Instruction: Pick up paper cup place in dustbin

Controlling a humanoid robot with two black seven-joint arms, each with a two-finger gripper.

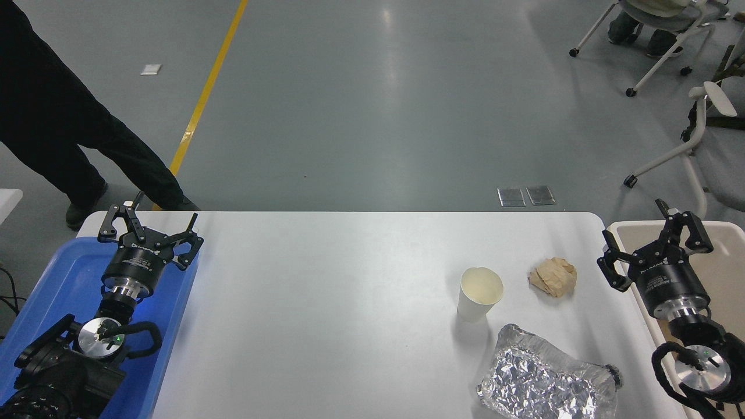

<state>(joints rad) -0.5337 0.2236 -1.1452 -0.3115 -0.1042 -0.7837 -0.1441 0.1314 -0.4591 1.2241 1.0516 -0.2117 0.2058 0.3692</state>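
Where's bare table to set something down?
Free: the wide white stretch between the blue tray and the paper cup. Crowded: right side, where cup, brown paper ball and foil packet cluster beside the dustbin.

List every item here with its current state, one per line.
paper cup: upright, empty, untouched
brown paper ball: crumpled, on the table
foil packet: crinkled, lying flat
dustbin: open, beside the table
blue tray: under left arm
left gripper: open, empty
right gripper: open, empty
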